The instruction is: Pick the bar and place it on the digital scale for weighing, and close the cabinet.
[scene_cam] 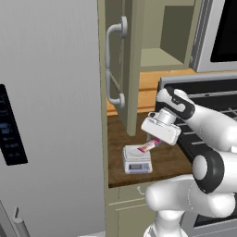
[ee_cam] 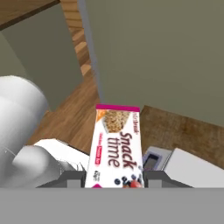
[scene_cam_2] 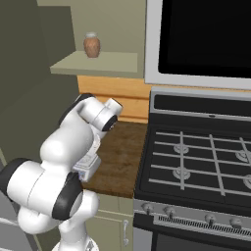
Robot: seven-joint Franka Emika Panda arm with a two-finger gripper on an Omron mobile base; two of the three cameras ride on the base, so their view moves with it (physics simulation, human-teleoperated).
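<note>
My gripper (scene_cam: 156, 140) is shut on the bar (scene_cam: 150, 146), a pink and white wrapped snack bar that slants down over the digital scale (scene_cam: 138, 160). The scale sits on the brown counter near its front edge. In the hand view the bar (ee_cam: 116, 144) stands between my two fingertips (ee_cam: 74, 178), with the scale (ee_cam: 188, 168) and its display just to the right below it. The cabinet door (scene_cam: 132, 69) with its curved grey handle (scene_cam: 110, 69) stands open above the counter. In the right base view my arm hides most of the scale.
A tall grey refrigerator (scene_cam: 51, 115) flanks the counter on the left. A black stove (scene_cam_2: 196, 162) lies to the right, under a microwave (scene_cam_2: 206, 39). A small brown jar (scene_cam_2: 91, 44) stands on the open cabinet's shelf (scene_cam_2: 98, 63).
</note>
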